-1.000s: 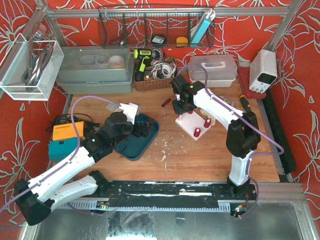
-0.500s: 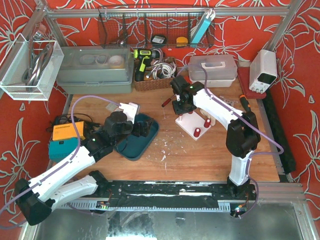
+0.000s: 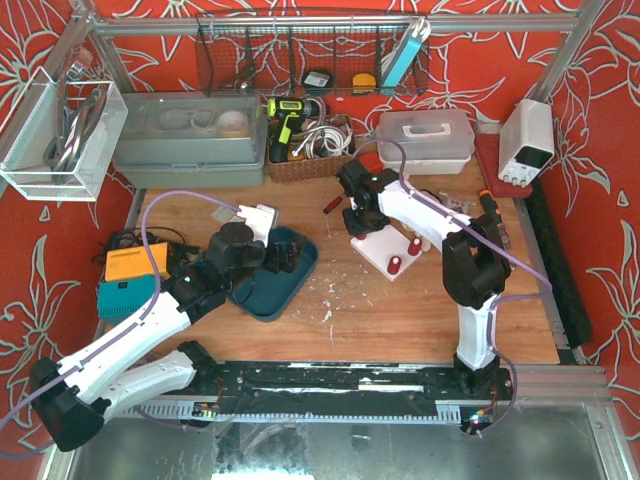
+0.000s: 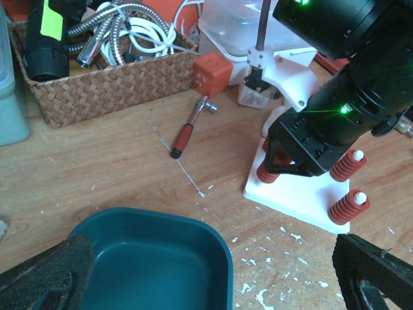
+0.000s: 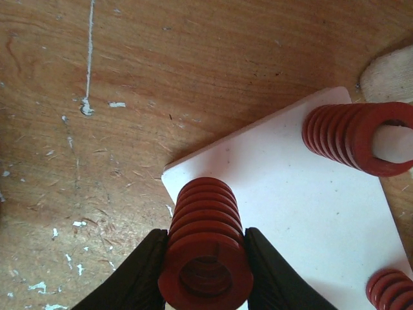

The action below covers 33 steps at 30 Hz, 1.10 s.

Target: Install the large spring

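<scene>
My right gripper is shut on the large red spring, which stands upright over the far-left corner of the white base plate. Whether it sits on a post is hidden. In the top view the right gripper is at the plate's far-left corner. In the left wrist view the spring shows under the right gripper. Two smaller red springs stand on white posts of the plate. My left gripper hovers open and empty over the teal tray.
A red-handled tool lies on the table beside a wicker basket with hoses. An orange cube and a clear plastic box are behind the plate. Orange and teal boxes sit at the left edge.
My right gripper has moved slightly down with the spring, and its arm has swung. The left arm has not moved.
</scene>
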Motion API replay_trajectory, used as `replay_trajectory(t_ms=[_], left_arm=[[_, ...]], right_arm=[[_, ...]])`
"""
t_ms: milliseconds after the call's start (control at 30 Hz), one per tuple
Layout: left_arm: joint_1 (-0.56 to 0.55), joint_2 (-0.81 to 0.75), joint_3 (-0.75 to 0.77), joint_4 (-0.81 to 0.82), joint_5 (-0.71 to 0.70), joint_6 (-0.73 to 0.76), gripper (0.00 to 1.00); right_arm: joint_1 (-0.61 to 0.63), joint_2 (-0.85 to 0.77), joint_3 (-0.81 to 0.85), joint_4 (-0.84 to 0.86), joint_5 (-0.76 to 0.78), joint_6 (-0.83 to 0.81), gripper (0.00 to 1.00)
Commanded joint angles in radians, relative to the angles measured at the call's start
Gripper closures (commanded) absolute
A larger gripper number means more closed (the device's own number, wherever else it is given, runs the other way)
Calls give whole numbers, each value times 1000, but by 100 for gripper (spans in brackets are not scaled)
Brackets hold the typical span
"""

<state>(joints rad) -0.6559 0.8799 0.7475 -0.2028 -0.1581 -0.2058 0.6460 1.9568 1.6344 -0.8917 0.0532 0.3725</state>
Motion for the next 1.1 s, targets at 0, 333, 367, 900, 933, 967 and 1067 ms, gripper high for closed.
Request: replay_trajectory(t_ms=[0, 333, 367, 900, 933, 967, 1067], left_arm=[[7, -21, -7, -15, -8, 7, 0], [7, -38, -41, 51, -37, -52, 0], [7, -40, -44, 55, -64, -68, 0], [22, -155, -398, 615, -408, 235, 0], [32, -147, -417, 632, -407, 264, 0], [44, -146, -442, 648, -408, 278, 0], [92, -171, -533, 679, -422, 248, 0]], right_arm=[[-5, 18, 39, -21, 35, 12, 67], [-6, -134, 8, -76, 135, -25, 46], [-6, -162, 0, -84, 152, -31, 43], [-31, -844, -729, 611, 658, -422, 1], [-38, -870, -790, 698, 687, -447, 1], [-55, -895, -845, 751, 692, -465, 1], [-120, -967, -978, 854, 670, -433, 1]])
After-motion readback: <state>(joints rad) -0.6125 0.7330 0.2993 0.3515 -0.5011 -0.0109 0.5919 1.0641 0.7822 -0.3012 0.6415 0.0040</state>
